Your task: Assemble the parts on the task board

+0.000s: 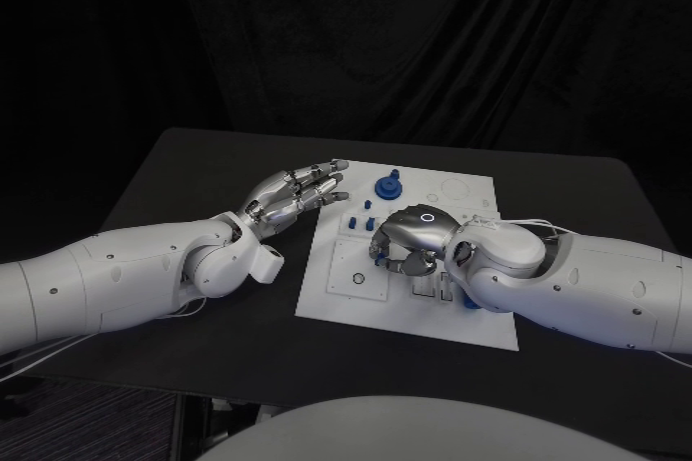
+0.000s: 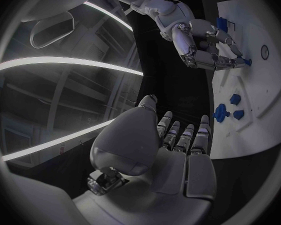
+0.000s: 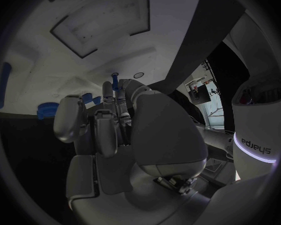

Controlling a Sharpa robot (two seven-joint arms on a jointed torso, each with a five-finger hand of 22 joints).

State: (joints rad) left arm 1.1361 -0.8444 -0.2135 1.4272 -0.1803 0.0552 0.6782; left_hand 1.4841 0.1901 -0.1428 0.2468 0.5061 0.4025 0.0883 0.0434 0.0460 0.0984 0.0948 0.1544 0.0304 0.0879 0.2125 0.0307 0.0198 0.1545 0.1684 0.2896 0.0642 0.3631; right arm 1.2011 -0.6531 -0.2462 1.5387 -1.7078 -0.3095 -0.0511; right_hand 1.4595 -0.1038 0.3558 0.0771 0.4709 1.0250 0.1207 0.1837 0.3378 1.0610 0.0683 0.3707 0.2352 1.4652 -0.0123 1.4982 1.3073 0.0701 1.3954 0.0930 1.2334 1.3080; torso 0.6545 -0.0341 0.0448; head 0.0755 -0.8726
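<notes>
Head view gives me the white task board (image 1: 332, 291) lying in the middle of the black table (image 1: 188, 171), with my two arms coming in from either side. My left hand (image 1: 296, 196) hangs just beside the board's left edge, near its far corner, fingers stretched out and slightly apart with nothing in them; the left wrist view shows the same, those fingers (image 2: 178, 135) straight and empty next to the board (image 2: 265, 90). My right hand (image 1: 411, 243) is down over the middle of the board, fingers curled toward the surface. From the left wrist view I see that hand (image 2: 206, 47) with a small blue peg (image 2: 245, 62) at its fingertips, tip just at the plate, and the right wrist view shows the peg (image 3: 115, 81) standing up between the fingers (image 3: 107, 92), so I read it as pinched. A larger round blue part (image 1: 387, 189) sits near the board's far edge, and two small blue parts (image 1: 356, 222) lie close by the right hand's knuckles. A further blue piece (image 1: 470, 303) peeks out beside the right wrist, though I cannot tell its shape.
</notes>
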